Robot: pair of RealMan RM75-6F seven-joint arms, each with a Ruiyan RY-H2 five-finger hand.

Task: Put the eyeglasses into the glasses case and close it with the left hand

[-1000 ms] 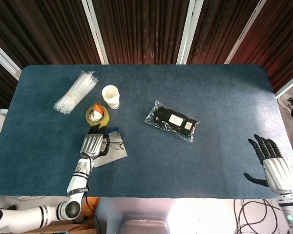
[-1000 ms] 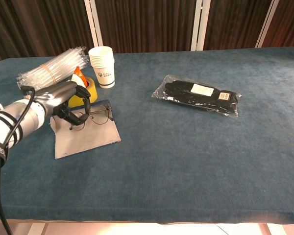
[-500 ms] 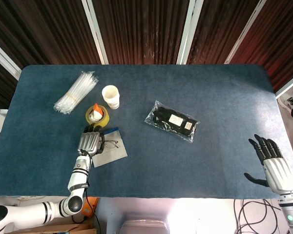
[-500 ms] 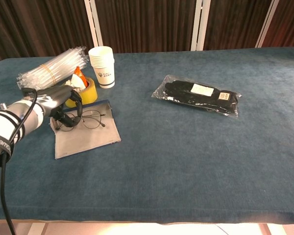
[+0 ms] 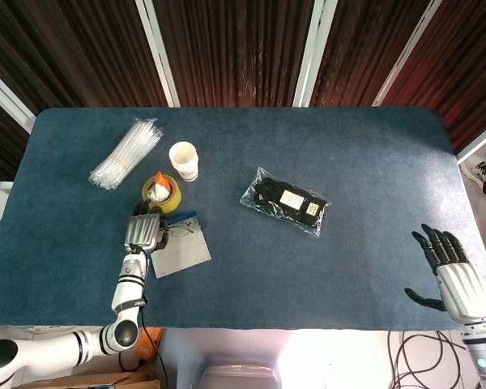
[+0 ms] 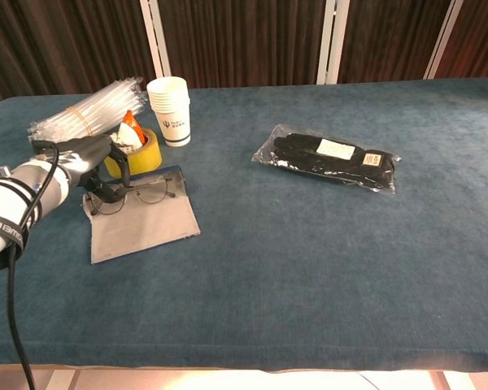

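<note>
The thin wire-framed eyeglasses (image 5: 179, 229) (image 6: 149, 193) lie across the far end of the flat grey glasses case (image 5: 183, 254) (image 6: 144, 228), which has a blue far edge. My left hand (image 5: 143, 230) (image 6: 80, 165) sits at the case's far left corner, its fingers curled around the left end of the eyeglasses and holding them. Part of the frame is hidden under those fingers. My right hand (image 5: 454, 274) hovers over the table's near right corner with its fingers spread and nothing in it; it shows only in the head view.
A yellow tape roll (image 5: 161, 193) (image 6: 137, 151) stands just behind the left hand. Behind that are stacked paper cups (image 5: 183, 160) (image 6: 168, 110) and a bundle of clear tubes (image 5: 126, 151) (image 6: 83, 119). A bagged pair of black gloves (image 5: 286, 201) (image 6: 333, 159) lies mid-table.
My left hand has drawn back to the left and toward the tape roll, carrying the eyeglasses to the case's far end. The right hand has not moved.
</note>
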